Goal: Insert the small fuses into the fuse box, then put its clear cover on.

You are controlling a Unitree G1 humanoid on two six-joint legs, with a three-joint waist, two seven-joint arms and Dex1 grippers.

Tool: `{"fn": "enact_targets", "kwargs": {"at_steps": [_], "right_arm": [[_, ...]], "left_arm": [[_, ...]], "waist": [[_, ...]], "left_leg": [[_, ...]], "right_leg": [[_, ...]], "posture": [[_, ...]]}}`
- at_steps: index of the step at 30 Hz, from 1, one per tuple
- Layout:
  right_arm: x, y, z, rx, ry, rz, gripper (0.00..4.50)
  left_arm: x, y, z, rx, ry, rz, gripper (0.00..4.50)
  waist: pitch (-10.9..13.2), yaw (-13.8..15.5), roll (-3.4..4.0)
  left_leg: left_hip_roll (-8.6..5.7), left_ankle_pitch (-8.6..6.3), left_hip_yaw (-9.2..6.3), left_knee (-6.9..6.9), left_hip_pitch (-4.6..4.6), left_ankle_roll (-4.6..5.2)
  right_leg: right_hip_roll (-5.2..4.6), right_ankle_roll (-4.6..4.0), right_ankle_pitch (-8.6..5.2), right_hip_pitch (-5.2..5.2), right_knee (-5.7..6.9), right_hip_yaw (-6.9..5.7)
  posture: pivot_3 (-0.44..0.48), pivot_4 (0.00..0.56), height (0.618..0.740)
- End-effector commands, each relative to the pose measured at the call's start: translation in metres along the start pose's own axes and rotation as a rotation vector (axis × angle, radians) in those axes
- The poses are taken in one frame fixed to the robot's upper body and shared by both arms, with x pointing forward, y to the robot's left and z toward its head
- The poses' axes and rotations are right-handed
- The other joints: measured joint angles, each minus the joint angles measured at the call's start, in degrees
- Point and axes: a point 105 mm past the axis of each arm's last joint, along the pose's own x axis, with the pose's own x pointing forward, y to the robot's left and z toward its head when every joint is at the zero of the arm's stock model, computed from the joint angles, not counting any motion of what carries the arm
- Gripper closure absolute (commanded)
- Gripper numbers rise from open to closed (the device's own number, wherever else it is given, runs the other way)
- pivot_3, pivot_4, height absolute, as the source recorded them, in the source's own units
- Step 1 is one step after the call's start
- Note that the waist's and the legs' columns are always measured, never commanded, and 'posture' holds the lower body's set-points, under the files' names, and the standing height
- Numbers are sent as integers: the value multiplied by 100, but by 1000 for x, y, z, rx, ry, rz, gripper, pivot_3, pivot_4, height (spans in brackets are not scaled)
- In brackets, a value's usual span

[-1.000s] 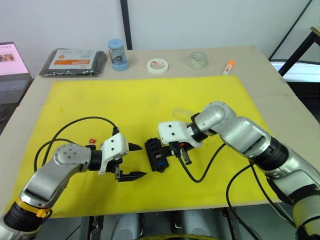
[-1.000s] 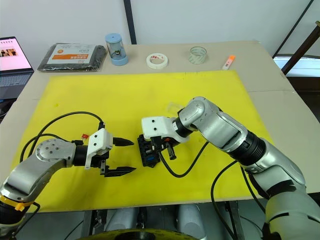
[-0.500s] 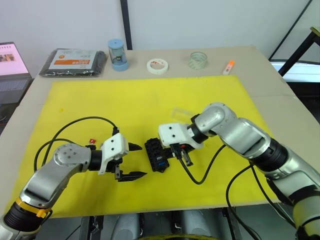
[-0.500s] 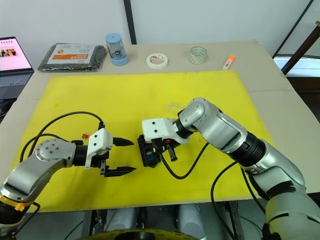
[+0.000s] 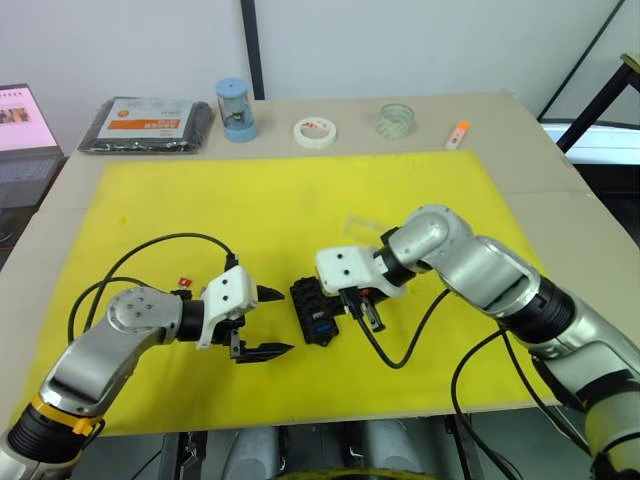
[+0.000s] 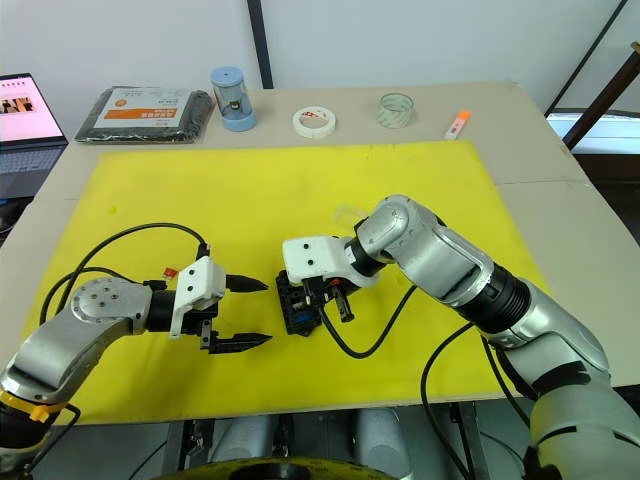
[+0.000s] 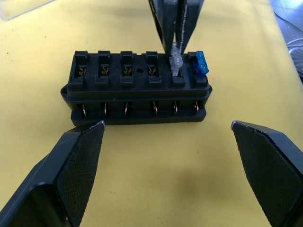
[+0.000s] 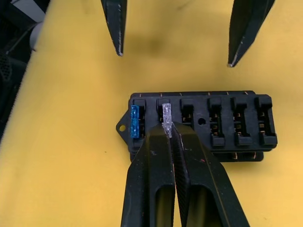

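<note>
The fuse box lies on the yellow mat between the grippers, with one blue fuse seated. The right gripper pinches a white fuse at the neighbouring slot; the left gripper hangs open nearby. Four slots and the clear cover remain.

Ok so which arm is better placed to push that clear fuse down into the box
Right. The right gripper is shut on the white fuse above the slot beside the blue fuse in the fuse box; the left gripper is open alongside.
</note>
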Motion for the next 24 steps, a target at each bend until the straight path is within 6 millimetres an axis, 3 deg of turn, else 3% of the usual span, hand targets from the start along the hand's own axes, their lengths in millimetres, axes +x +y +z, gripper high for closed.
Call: {"fn": "enact_targets", "kwargs": {"at_steps": [1,17,24], "right_arm": [[-2,-2,3,-23,2,-14,4500],[1,3,3,-31,4,6,4500],[5,2,-7,-43,50,-6,4500]], "left_arm": [[0,-3,11,40,-29,-9,10],[0,-2,12,46,-27,-12,10],[0,-2,12,46,-28,-10,10]], "waist": [[0,0,0],[0,2,-1],[-1,1,-1]], "left_leg": [[0,2,0,0,0,-3],[0,7,0,1,0,-12],[0,7,0,1,1,-13]], "right_leg": [[0,0,0,0,0,0],[0,0,0,1,1,0],[1,0,0,2,1,0]], "posture": [[0,150,740],[0,150,740],[0,150,740]]}}
